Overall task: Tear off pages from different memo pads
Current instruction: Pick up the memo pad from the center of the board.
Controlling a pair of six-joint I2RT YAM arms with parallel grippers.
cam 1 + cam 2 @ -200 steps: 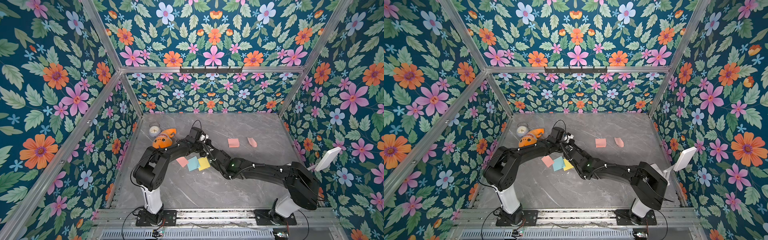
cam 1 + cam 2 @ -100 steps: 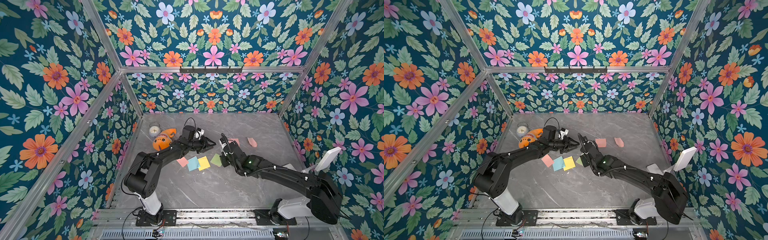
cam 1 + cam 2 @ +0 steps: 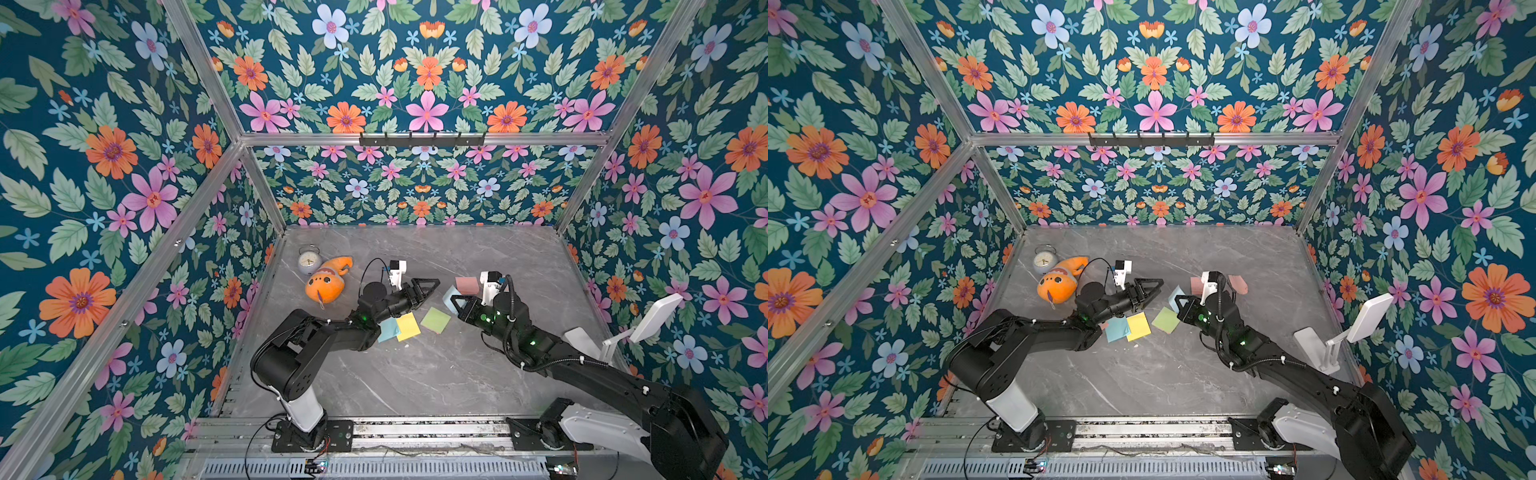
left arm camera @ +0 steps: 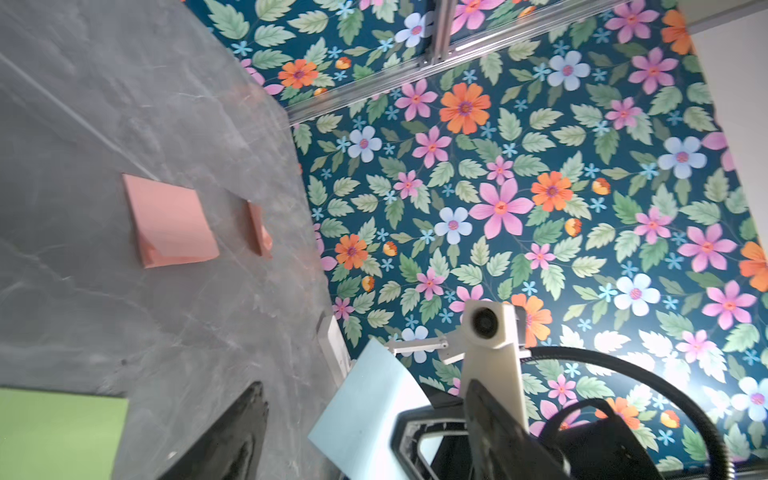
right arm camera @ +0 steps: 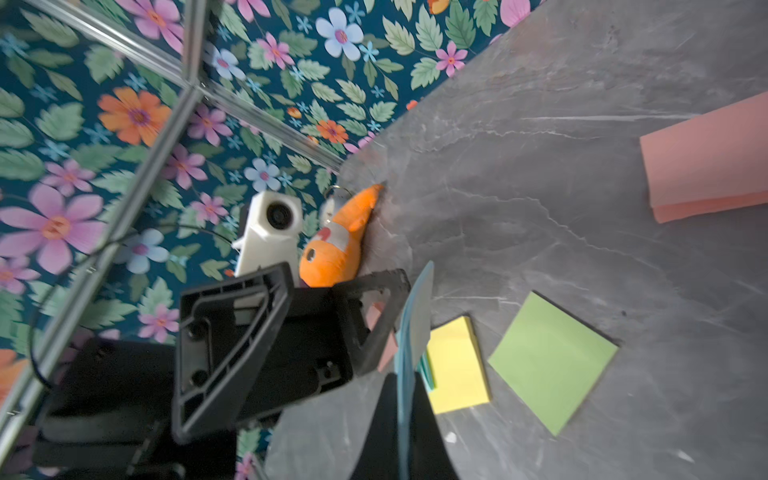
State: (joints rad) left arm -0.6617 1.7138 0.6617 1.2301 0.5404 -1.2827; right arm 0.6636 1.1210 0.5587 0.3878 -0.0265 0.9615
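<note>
Left of centre in a top view, the left gripper (image 3: 432, 289) hovers with its jaws spread and empty, well above the table and beyond the blue pad (image 3: 388, 330) and yellow pad (image 3: 408, 327), not placed to press one down. Right of the flat green page (image 3: 435, 320), the right gripper (image 3: 456, 302) pinches a light blue page (image 3: 448, 296), lifted clear so that it cannot re-stick. The pink pad (image 3: 466, 285) crowds it from behind, but toward the bottom of the frame the table (image 3: 415, 374) is bare.

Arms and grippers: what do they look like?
The left arm and right arm are black, each with a white lowest link and green joint lights. The left gripper and right gripper have black open-frame triangular fingers and carry a white wrist camera each. A thin black cable loops at the left wrist; a ribbed black hose follows the right arm.
</note>
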